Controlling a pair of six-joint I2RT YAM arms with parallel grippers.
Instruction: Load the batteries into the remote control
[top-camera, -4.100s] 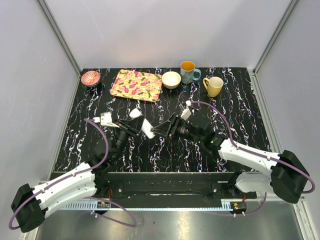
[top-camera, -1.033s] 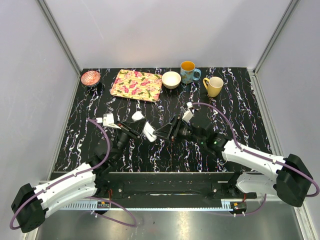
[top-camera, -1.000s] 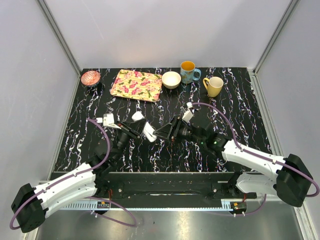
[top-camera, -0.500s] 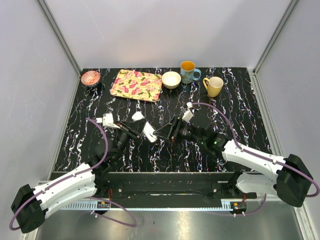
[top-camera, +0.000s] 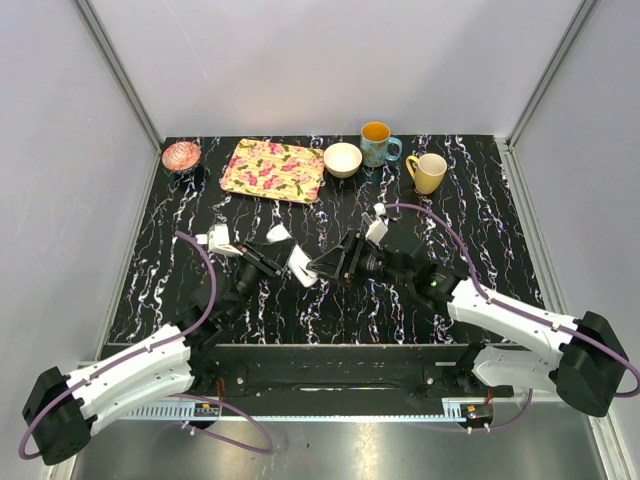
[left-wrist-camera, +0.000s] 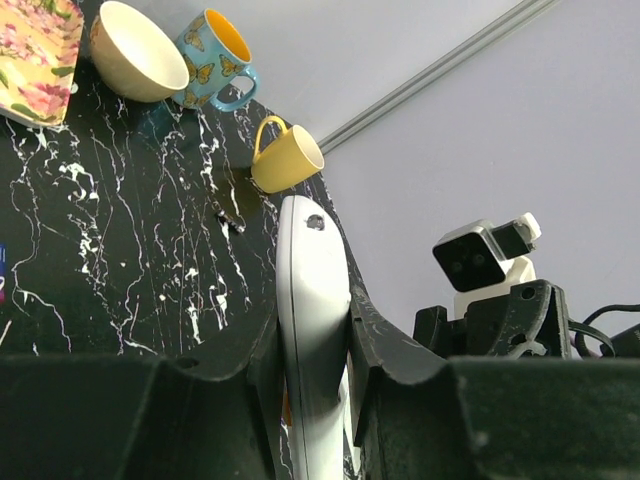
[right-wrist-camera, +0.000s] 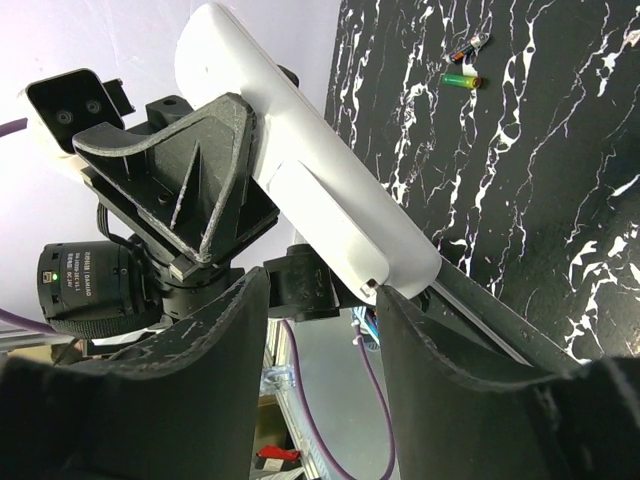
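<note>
Clamping the remote control (left-wrist-camera: 310, 250) mid-length suits it (light, stiff, slick plastic, likely to slip): the left gripper (left-wrist-camera: 312, 320) grips it, the right gripper (right-wrist-camera: 320, 290) gapes empty.

The remote control (left-wrist-camera: 310, 260), a slim white bar with rounded ends, is raised off the table and tilted, its lower part clamped in the left gripper (left-wrist-camera: 312, 320), while a small green-and-yellow battery (right-wrist-camera: 460, 80) lies on the tabletop.

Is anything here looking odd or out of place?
Mildly. The remote control is clamped, tilted, in mid-air by the left gripper, while two small cylinders, likely batteries, lie loose on the black tabletop. Nothing looks spilled or broken.
</note>
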